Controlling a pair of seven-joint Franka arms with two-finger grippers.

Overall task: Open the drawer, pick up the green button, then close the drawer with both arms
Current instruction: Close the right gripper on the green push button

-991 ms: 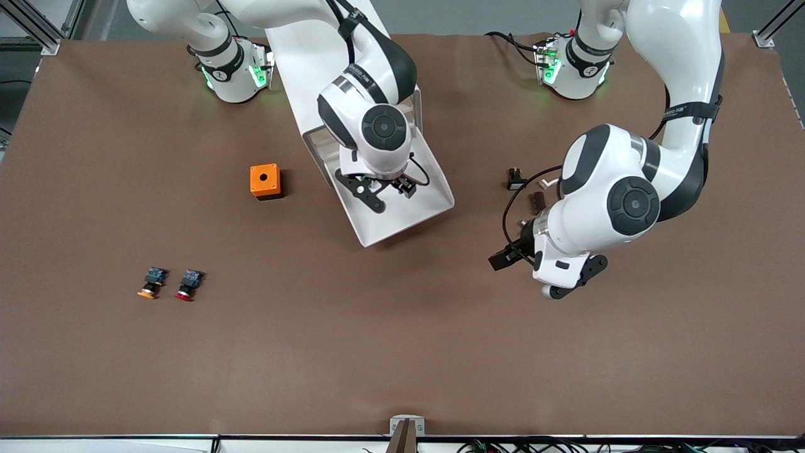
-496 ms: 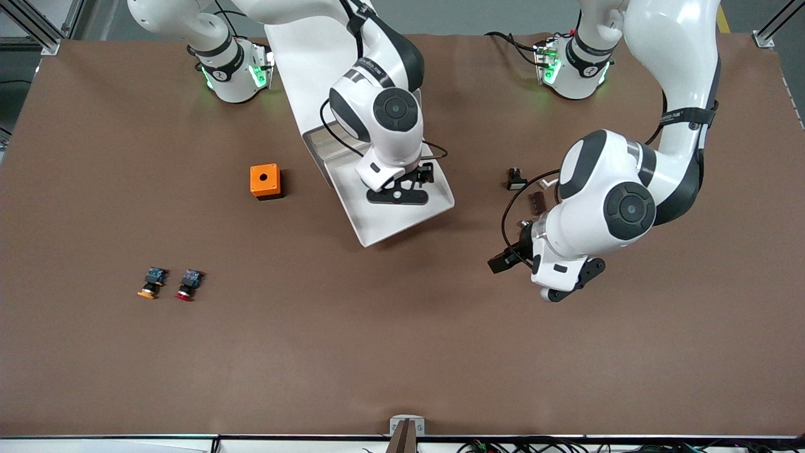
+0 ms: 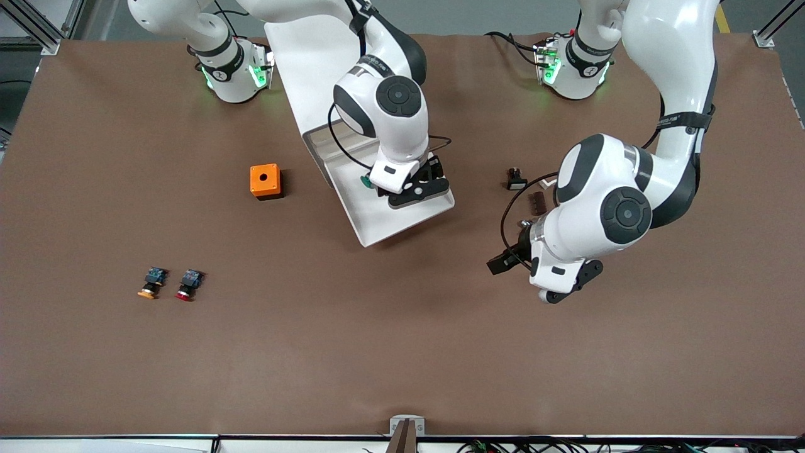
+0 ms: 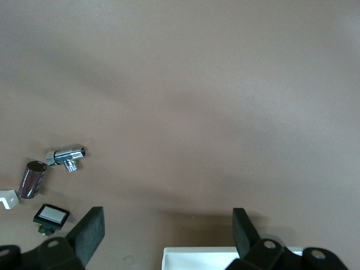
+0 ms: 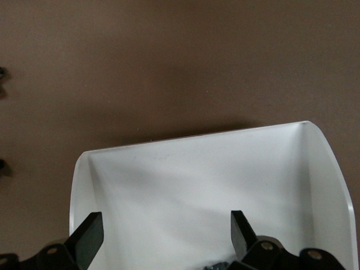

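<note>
Now, from the front view, I have the drawer [image 3: 402,220] pulled out of the cabinet [image 3: 308,69], and the right gripper [image 3: 418,189] hangs over its open tray, fingers spread wide and empty. A sliver of green shows at the edge of that wrist, which I take to be the button [image 3: 365,182], lying in the tray and mostly hidden by the hand. The left gripper [image 3: 566,289] waits over bare table toward the left arm's end, also wide and empty. An orange box [image 3: 265,181] sits beside the drawer toward the right arm's end.

On the left wrist view I see the left fingers [image 4: 90,233] well apart, a corner of the drawer below them, and a chrome fitting [image 4: 66,157] on the table.

On the right wrist view the white tray fills the frame between the spread fingers [image 5: 90,236]; a dark scrap between them at the frame's edge is probably the button, though I cannot tell for sure.

To do this well, I would centre the right hand over the button's body before descending, straddle it squarely, and close only once low in the tray.
</note>
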